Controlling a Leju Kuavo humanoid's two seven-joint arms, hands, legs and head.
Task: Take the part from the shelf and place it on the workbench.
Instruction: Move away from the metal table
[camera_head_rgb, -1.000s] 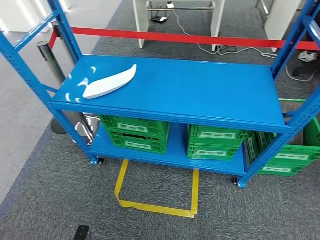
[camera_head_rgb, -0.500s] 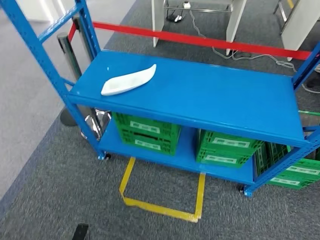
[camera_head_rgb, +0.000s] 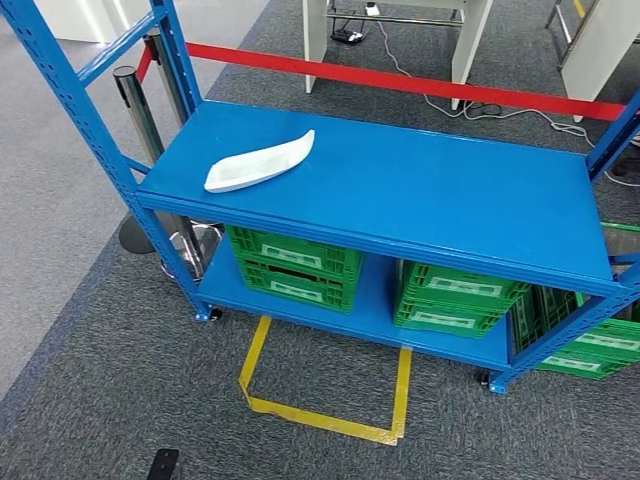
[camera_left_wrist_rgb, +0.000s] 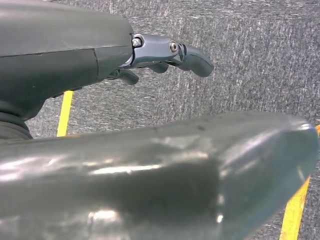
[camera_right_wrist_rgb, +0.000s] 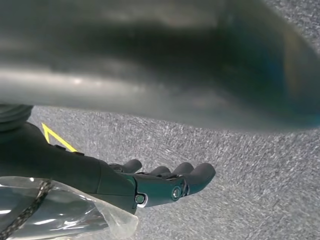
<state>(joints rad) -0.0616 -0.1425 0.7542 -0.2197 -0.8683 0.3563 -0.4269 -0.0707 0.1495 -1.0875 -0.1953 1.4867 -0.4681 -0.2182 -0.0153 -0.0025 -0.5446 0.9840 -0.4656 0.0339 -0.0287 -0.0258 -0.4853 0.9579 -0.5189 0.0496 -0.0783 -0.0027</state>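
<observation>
The part, a long white curved piece tapering to a point at one end, lies flat on the top deck of the blue shelf, near the deck's left end and closer to its front edge than its back. Its pointed tip aims toward the back right, its broader end toward the front left corner. Nothing touches it.

The left hand hangs over grey carpet in the left wrist view, its dark fingers stretched out almost straight and apart from the thick thumb, holding nothing. The right hand hangs likewise over the carpet in the right wrist view, its fingers extended side by side with nothing between them. Both hands are well apart from the part, hanging above the floor, while the part sits up on the shelf deck.

On the shelf's lower deck stand two stacks of green crates, one toward the left and one toward the right, with more green crates on the floor past the shelf's right end. A rectangle of yellow tape marks the carpet just in front of the shelf. A red barrier belt runs behind the shelf, fixed to a shiny metal post at the shelf's left end. White furniture legs and loose cables lie beyond the belt.
</observation>
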